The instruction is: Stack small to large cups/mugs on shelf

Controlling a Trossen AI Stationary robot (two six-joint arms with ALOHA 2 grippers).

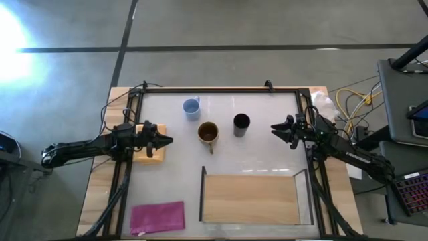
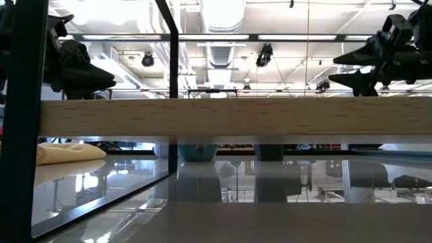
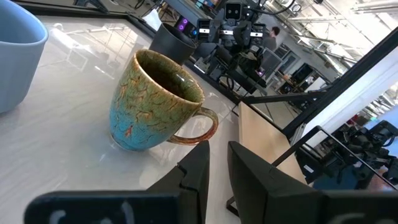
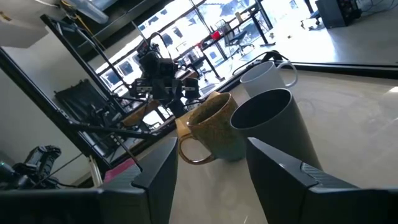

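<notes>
brown mug [image 1: 208,132] | between both jaws, apart | black cup [image 1: 241,123] nearer right

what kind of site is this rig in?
Likely a robotics lab or workshop: exposed ceiling ducts and lights, a keyboard with loose cables beside the table, and bare concrete floor.

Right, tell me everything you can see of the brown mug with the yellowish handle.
The brown mug stands upright and looks empty on the glossy white table, between the light blue mug and the black cup. It looks like glazed ceramic: crackled teal-and-ochre outside, dark brown inside, with a yellowish-brown loop handle pointing toward the shelf. Nothing touches it; both grippers are away from it.
</notes>
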